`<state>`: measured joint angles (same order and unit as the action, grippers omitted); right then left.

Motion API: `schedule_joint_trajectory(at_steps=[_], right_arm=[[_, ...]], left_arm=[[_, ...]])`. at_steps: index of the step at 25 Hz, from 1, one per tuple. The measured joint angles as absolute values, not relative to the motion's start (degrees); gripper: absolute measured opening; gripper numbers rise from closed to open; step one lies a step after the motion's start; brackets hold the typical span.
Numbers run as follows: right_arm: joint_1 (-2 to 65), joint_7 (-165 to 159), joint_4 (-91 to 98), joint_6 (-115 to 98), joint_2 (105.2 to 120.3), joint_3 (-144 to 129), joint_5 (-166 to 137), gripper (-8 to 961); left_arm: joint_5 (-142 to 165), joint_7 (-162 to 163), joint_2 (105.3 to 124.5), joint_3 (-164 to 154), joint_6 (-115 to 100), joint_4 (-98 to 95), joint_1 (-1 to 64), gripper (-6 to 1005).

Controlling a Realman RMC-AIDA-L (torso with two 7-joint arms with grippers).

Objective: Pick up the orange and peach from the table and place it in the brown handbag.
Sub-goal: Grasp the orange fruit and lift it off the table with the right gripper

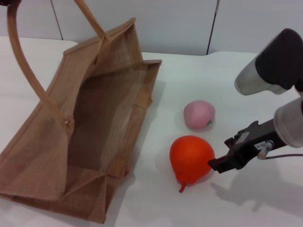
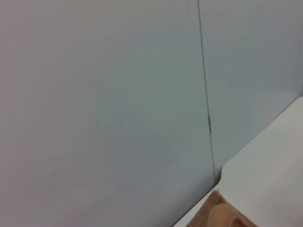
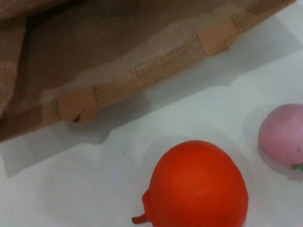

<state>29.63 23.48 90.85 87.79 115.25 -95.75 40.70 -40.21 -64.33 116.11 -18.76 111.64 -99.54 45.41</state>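
Brown handbag (image 1: 90, 137): large woven jute tote lying on the table (image 1: 199, 85), mouth facing the fruit; probably limp. Orange (image 1: 191, 158): just beside the bag's mouth, smooth, likely light and slippery (grasp across its widest part, not the stem tip). Peach (image 1: 199, 115): just beyond it, apart. Right gripper (image 1: 218, 166): at the orange's side; jaws open. Left gripper out of view.
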Motion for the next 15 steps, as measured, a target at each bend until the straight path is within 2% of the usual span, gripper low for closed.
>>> schedule_joint_trajectory(at_steps=[15], right_arm=[[35.53, 26.98, 77.07, 81.3, 115.47, -94.61, 47.1, 705]], left_arm=[[-39.2, -64.34, 116.28, -18.87, 111.35, -99.22, 45.83, 121]])
